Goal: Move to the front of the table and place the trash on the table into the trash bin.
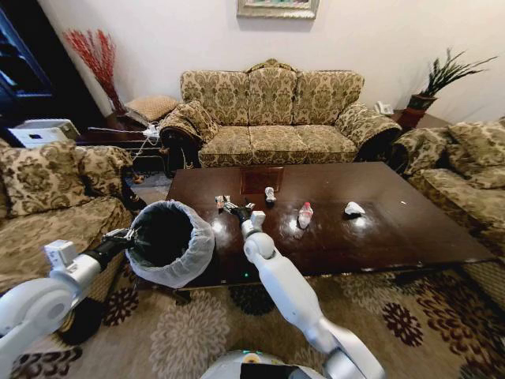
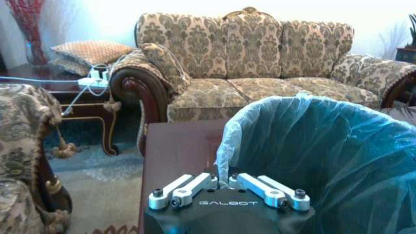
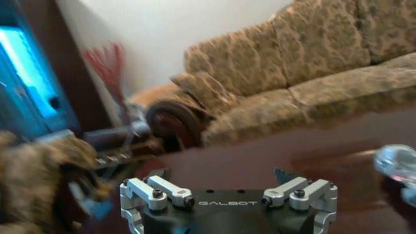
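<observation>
Damask sofas (image 1: pixel 272 118), patterned rug (image 1: pixel 189 335), seemingly white walls (image 1: pixel 158 35)

Counter: your glossy dark brown wooden counter (image 1: pixel 379 229), before the sofa.
Trash: red-capped clear bottle (image 1: pixel 304 215), white crumpled tissue (image 1: pixel 353 209), small crushed bottle (image 1: pixel 270 194), scattered apart.
Bin: round black bag-lined trash bin (image 1: pixel 170 241), at your counter's left corner.

Patterned sofa (image 1: pixel 272 114) at back w/ cushion (image 1: pixel 199 118) on its left arm. Armchair (image 1: pixel 47 197) far left — potted plant (image 1: pixel 438 83) back right. Red twigs (image 1: pixel 96 55) in corner. Floral rug (image 1: pixel 197 332) underfoot.
</observation>
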Robot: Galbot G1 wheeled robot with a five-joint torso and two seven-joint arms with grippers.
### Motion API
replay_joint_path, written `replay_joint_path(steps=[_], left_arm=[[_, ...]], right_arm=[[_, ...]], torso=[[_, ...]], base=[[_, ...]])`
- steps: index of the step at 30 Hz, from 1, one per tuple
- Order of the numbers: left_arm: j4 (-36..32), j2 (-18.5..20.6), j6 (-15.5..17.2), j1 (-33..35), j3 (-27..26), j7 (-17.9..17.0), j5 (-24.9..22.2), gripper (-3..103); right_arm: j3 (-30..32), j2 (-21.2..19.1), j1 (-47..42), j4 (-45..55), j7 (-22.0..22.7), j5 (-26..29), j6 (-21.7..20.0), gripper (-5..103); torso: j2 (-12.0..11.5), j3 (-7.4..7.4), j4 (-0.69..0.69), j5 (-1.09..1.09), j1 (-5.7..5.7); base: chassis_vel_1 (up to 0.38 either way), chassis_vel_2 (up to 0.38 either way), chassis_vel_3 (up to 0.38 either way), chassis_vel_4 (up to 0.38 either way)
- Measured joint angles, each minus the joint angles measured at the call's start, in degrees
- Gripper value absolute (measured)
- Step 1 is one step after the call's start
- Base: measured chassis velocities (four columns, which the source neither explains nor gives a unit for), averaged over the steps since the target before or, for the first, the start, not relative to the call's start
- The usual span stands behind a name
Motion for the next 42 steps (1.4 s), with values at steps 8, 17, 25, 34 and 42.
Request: replay_joint_path(steps=[8, 17, 25, 34, 42], left_arm=[[-1.43, -0.03, 0.17, 0.84, -0.47, 0.08, 0.02, 3], [-1.59, -0.4, 0.27, 1.21, -1.2, 0.98, -0.09, 3], [-1.74, 0.06, 0.3, 0.24, -0.1, 1.15, -0.16, 3], [-1.77, 0.13, 0.3, 0.29, -0.11, 1.72, -0.29, 3], [-1.34, 0.31, 0.28, -0.18, 0.8, 1.83, -0.27, 3]], right_arm=[[0.47, -0.03, 8.1, -19.09, -0.42, -1.11, 3.95, 100], [-0.16, -0.12, 6.25, -16.68, -6.29, -2.83, 7.03, 100], [-0.48, -0.16, 4.8, -15.93, -10.95, -5.8, 4.77, 100], [-1.21, -0.2, 6.13, -18.02, -11.7, -4.99, 4.23, 100], [-2.44, -0.17, 8.19, -20.0, -13.43, -3.95, 4.07, 100]], torso=[[0.04, -0.08, 0.0, -0.01, -0.18], [0.02, -0.02, -0.02, 0.01, -0.06], [0.02, -0.05, 0.0, -0.02, -0.11], [0.03, -0.05, -0.02, 0.02, -0.11], [0.01, -0.01, 0.02, -0.02, -0.02]], base=[[0.012, -0.019, -0.015, 0.018], [0.004, -0.006, -0.001, 0.004], [0.004, 0.015, -0.001, -0.011], [-0.021, 0.158, 0.005, -0.178], [0.018, 0.2, 0.01, -0.144]])
